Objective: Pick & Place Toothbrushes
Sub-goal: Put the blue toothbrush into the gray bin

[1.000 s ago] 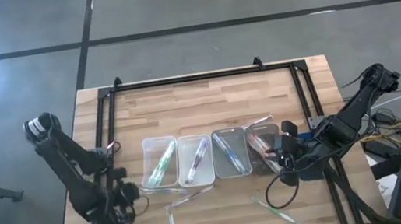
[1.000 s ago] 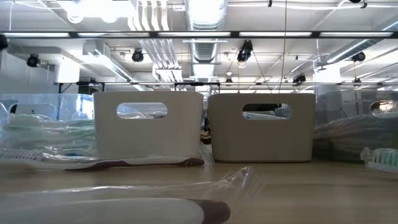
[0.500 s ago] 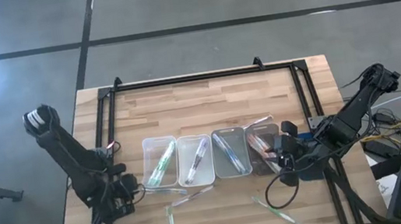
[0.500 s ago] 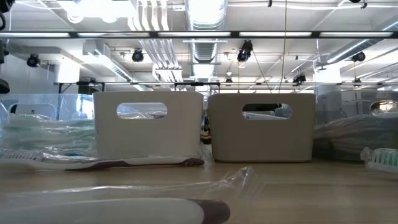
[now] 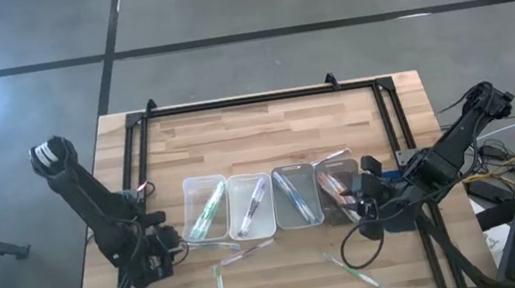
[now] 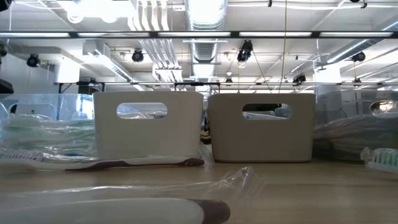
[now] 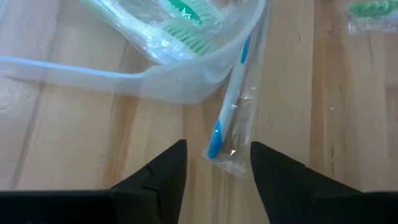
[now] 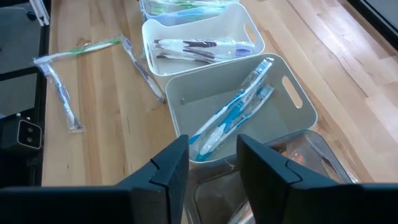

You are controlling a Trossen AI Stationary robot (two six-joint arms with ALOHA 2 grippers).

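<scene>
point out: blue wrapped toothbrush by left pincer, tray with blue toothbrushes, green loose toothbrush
blue wrapped toothbrush (image 7: 231, 112), left wrist view, mid-handle
white plastic tray with blue toothbrushes (image 8: 297, 94), right wrist view, handle-side wall
green wrapped toothbrush (image 8: 93, 46), right wrist view, handle

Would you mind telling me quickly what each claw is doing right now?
Left claw: open, holding nothing, a blue wrapped toothbrush just ahead.
Right claw: open, empty, above the trays.

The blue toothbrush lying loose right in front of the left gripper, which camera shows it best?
The left wrist view: the wrapped blue toothbrush fills the middle, just beyond the open left gripper. The high view shows only a thin sliver. In the low and right wrist views I cannot pick it out.
</scene>
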